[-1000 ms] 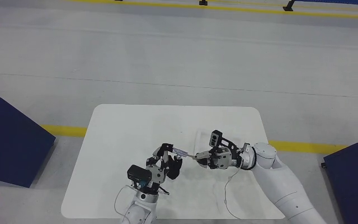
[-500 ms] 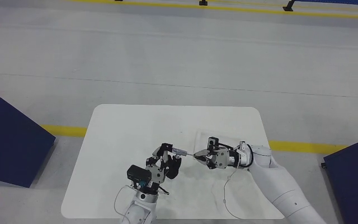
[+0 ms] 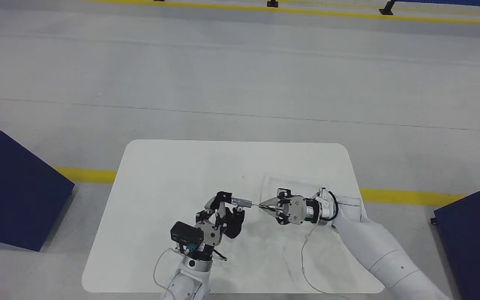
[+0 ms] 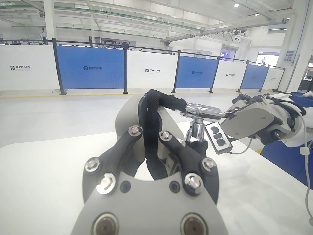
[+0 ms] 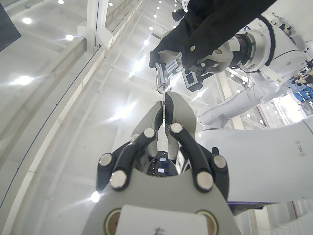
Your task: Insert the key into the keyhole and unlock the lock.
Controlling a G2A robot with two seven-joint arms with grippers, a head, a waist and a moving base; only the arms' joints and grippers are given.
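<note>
1. Looking down, we see both grippers meeting in the lower middle of the frame, above the white table.
2. We find the left gripper clamped on the lock, a silver cylinder with a short stem under it. Its grey jaws are pressed in on the lock's black-sleeved cable, which joins the cylinder's rear and underside. The cylinder lies level and points at the other arm.
3. We find the right gripper pinching the key edge-on. Its jaws are squeezed together on the flat head, and the blade sticks out past the tips.
4. We see the key's tip meeting the end face of the lock, in line with the cylinder. It seems to be at the keyhole, but we cannot tell how far in it sits.
5. From above, we place the lock just left of the frame's centre line and the key just right of it, end to end.
</note>
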